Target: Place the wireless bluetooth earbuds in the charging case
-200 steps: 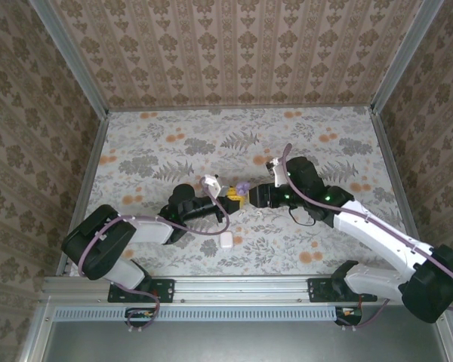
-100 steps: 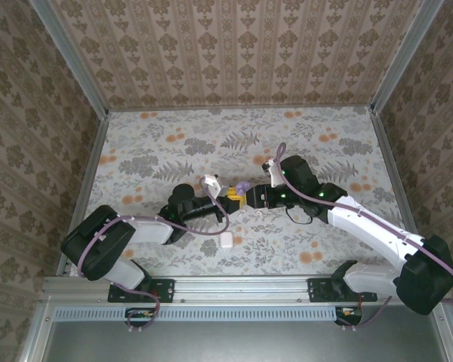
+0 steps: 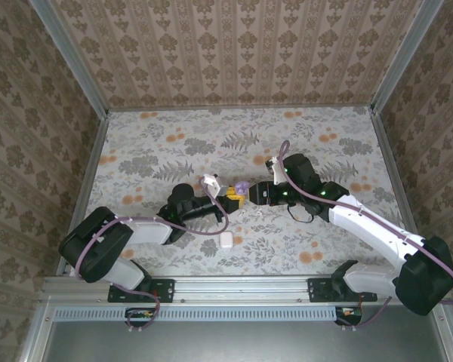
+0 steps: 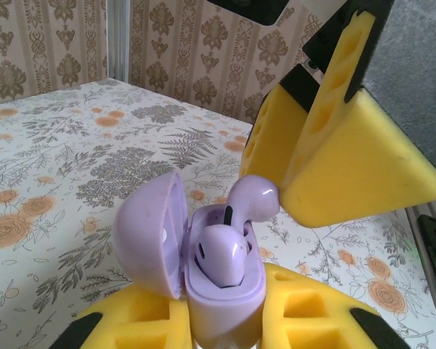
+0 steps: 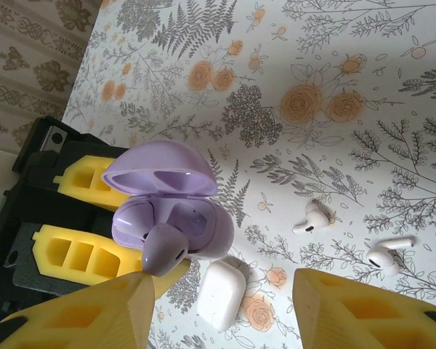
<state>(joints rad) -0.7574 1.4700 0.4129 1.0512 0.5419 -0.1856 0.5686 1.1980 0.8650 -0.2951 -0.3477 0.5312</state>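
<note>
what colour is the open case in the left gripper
Purple; the open case shows best in the left wrist view.

Left arm [image 3: 140, 226]: black rounded joint housings, pale grey link. Right arm [image 3: 370, 222]: black joints, white link, green lights near the wrist. A mauve cable [image 3: 208, 228] loops along each. Left gripper [image 3: 232, 197] and right gripper [image 3: 251, 194]: black backing, yellow foam-like wedge fingers [image 5: 370, 309] with rectangular pockets.

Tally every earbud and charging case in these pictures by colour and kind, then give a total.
purple charging case: 1
purple earbuds: 2
white case: 1
white earbuds: 2
Total: 6
</note>
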